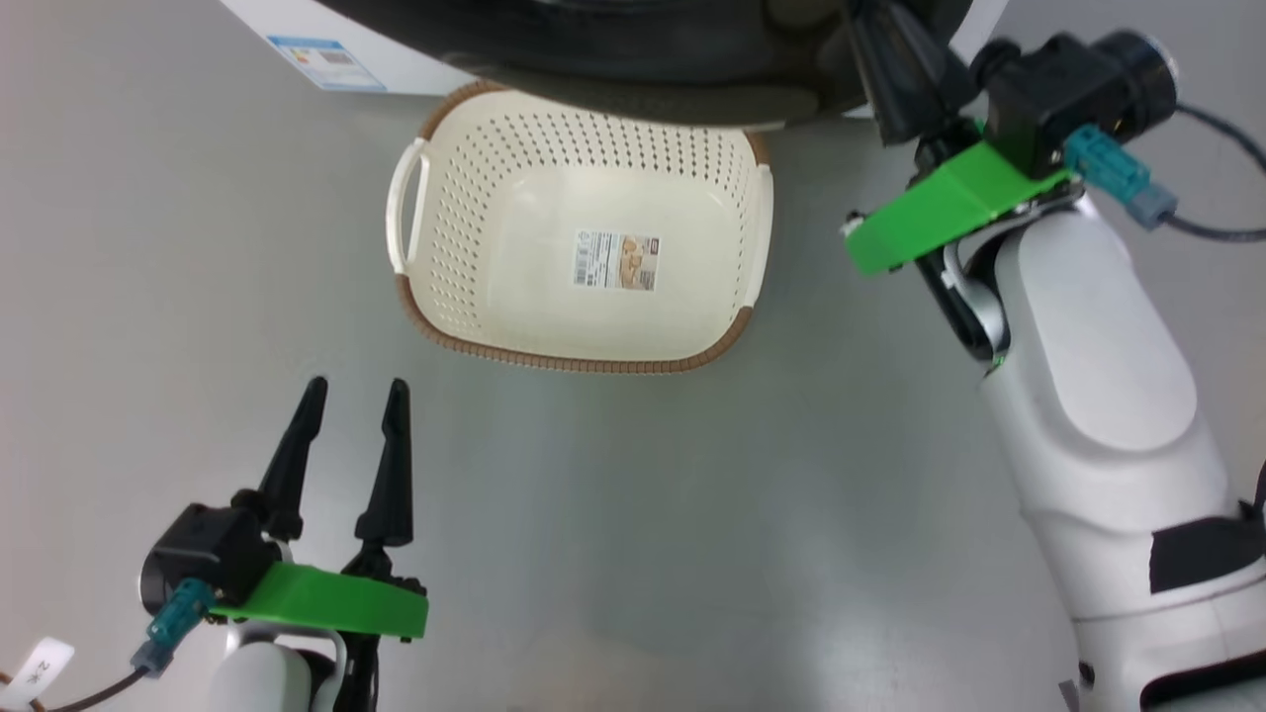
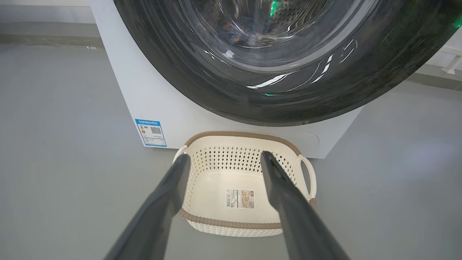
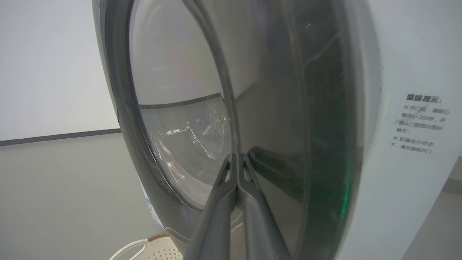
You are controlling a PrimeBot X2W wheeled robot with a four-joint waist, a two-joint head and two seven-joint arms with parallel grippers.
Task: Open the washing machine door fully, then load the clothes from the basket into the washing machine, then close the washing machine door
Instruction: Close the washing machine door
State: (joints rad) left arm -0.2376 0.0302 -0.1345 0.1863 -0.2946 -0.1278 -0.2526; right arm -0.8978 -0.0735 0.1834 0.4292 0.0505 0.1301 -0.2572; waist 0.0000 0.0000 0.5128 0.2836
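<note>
The cream basket (image 1: 554, 358) stands on the floor in front of the washing machine (image 1: 282, 25) with nothing in it but its label sticker. The black-rimmed door (image 1: 643, 59) lies across the washer's front (image 2: 162, 94). Behind the door's glass (image 2: 252, 32) a dim bluish bundle shows, which may be the clothes. My right gripper (image 1: 880, 40) is shut on nothing, its joined tips (image 3: 236, 155) touching the door's glossy rim (image 3: 306, 108) beside the window. My left gripper (image 1: 356, 386) is held open well above the floor, pointing nearly level toward the washer, with the basket (image 2: 231, 224) far below.
Grey floor (image 1: 148, 247) lies open left and right of the basket. A blue energy label (image 2: 151, 132) sits low on the washer's front. My right forearm (image 1: 1088, 376) rises along the right side. A sticker with printed text (image 3: 420, 122) is on the washer's front.
</note>
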